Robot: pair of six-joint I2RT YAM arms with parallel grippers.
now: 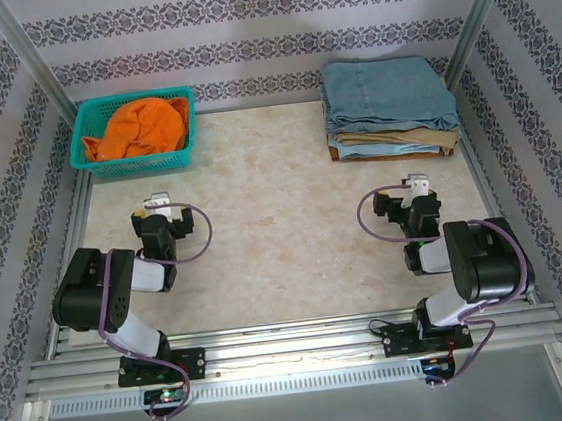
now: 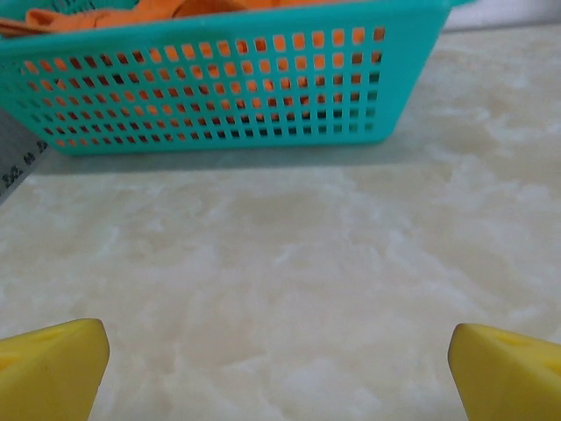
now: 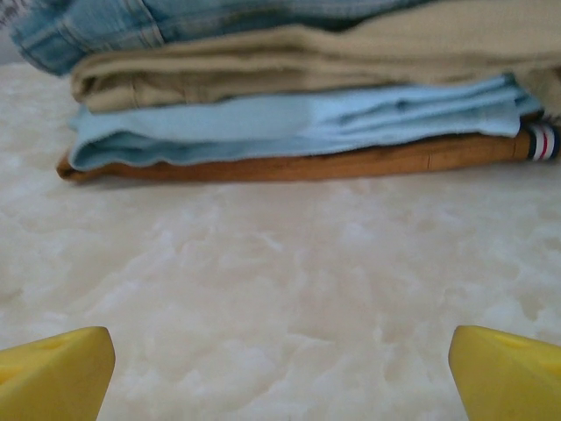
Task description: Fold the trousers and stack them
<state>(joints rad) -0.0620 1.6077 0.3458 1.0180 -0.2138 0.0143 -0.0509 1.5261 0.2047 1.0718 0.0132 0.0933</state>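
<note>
The trousers [image 1: 387,94] lie folded on top of a pile at the upper right of the top view, above tan khaki trousers [image 1: 394,141]. The likely risk is a low reach by the right end effector [image 1: 417,186], which could catch the lower layers and pull the pile askew. The wrist view puts the denim [image 3: 88,26] highest. Both arms sit folded back over the tabletop [image 1: 283,230] with elbows raised. The left end effector [image 1: 160,205] faces the teal basket [image 1: 135,163] holding an orange garment [image 1: 141,125]. Both end effectors are released, with the jaws wide apart and nothing between them.
</note>
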